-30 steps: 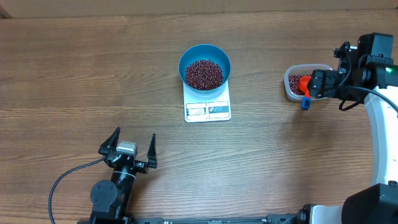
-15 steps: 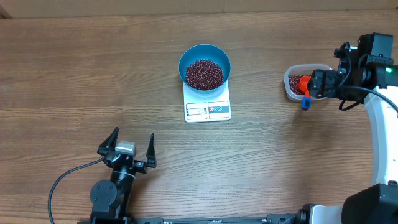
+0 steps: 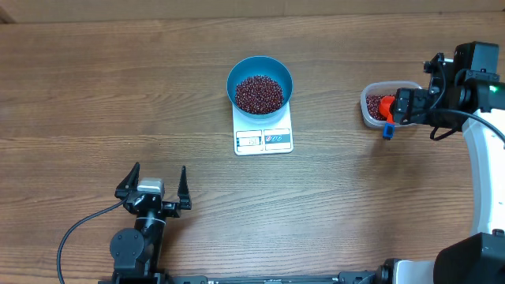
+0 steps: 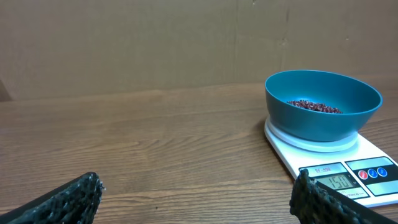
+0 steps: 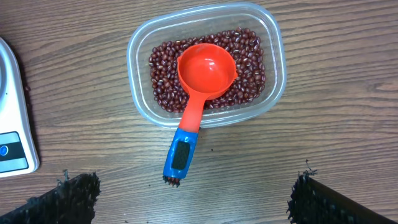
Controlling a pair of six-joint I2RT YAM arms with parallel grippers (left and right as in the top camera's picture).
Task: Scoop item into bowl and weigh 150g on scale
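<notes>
Beans (image 3: 259,93) sit heaped in the blue bowl (image 3: 237,75) on the white scale (image 3: 263,140), ahead and to the right of the left tool (image 3: 155,177).
Both tools gape wide and hold nothing. The right tool (image 3: 397,106) hovers over a clear tub (image 5: 273,62) of more beans on the counter (image 3: 95,95), where an orange scoop (image 5: 205,71) rests with its blue handle poking over the rim toward that tool.

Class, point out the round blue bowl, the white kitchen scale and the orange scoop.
round blue bowl (image 4: 317,124), left wrist view, outer wall.
white kitchen scale (image 3: 263,140), overhead view, display panel.
orange scoop (image 5: 206,70), right wrist view, cup's inside.
</notes>
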